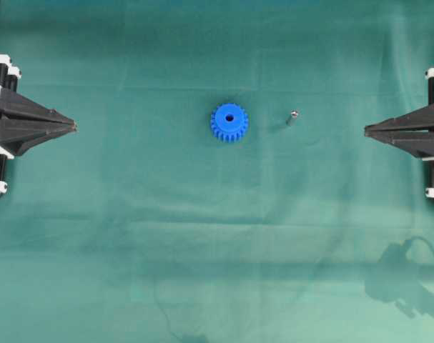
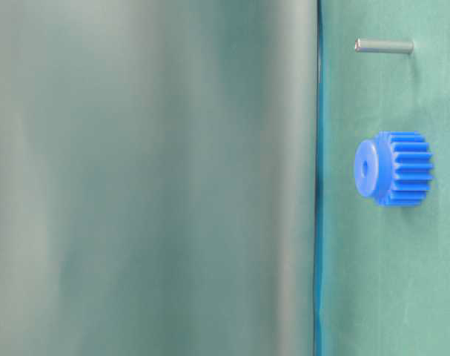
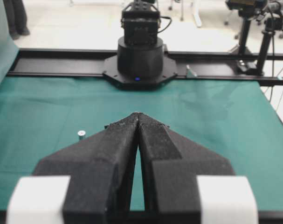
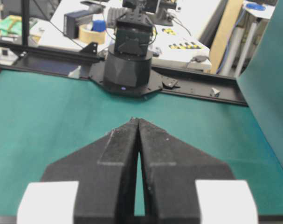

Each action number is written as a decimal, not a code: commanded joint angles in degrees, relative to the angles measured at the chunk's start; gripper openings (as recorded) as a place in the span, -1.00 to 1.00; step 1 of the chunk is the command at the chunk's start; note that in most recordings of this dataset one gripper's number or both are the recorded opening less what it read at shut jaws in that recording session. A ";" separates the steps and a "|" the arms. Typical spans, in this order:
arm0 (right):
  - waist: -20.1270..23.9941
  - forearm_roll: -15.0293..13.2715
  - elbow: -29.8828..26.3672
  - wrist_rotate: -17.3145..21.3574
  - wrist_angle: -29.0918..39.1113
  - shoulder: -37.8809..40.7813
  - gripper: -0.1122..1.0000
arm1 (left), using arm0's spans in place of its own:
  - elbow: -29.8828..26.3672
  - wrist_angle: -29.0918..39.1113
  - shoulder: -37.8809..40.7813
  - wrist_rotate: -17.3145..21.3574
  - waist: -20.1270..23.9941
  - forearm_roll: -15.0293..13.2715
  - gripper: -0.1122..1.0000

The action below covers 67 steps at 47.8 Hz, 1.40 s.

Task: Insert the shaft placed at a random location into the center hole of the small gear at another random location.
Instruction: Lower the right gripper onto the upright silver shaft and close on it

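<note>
We had done nothing yet: the shaft stood beside the small gear mid-tabletop, uninserted; left claw and right claw were together, empty.

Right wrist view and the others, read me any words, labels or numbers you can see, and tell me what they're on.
None can be read in any view.
The blue gear, the pin and the green cloth bear no marks.
The yellow-and-black patches on the white bench behind the table are too blurred to read.
</note>
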 commanded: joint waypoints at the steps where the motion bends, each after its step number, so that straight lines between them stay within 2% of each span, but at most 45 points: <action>1: -0.88 -0.18 -1.67 -0.44 -0.53 0.53 -0.80 | -0.88 -0.35 -0.35 -0.18 -0.79 -1.85 -0.81; 12: -6.24 -0.18 -1.05 -0.53 -0.79 3.96 -0.80 | -0.70 1.14 -0.79 -0.26 -0.79 -2.02 -0.81; 20: -9.40 0.00 -0.09 0.00 -3.78 10.72 -0.80 | -0.53 1.23 -0.62 -0.26 -0.79 -2.11 -0.81; 28: -12.13 0.62 0.70 0.53 -9.58 20.21 -0.79 | -0.26 1.23 -0.62 -0.26 -0.79 -2.11 -0.80; 32: -12.57 2.02 0.88 0.62 -13.10 25.58 -0.51 | -0.18 1.32 -0.70 -0.35 -0.79 -2.11 -0.80; 39: -13.62 5.54 1.32 0.53 -21.01 36.47 0.29 | -0.09 1.41 -1.05 -0.44 -0.79 -2.11 -0.80; 42: -13.80 6.24 1.23 0.53 -24.35 40.87 0.55 | 0.00 1.41 -1.14 -0.35 -0.79 -2.11 -0.80; 53: -13.80 9.93 0.35 0.62 -32.43 53.53 0.45 | 0.26 1.41 -1.23 -0.53 -0.53 -2.11 -0.80; 67: -13.80 10.02 -0.79 0.79 -32.78 58.01 0.41 | 0.53 1.41 -1.23 -0.70 -0.26 -2.11 -0.81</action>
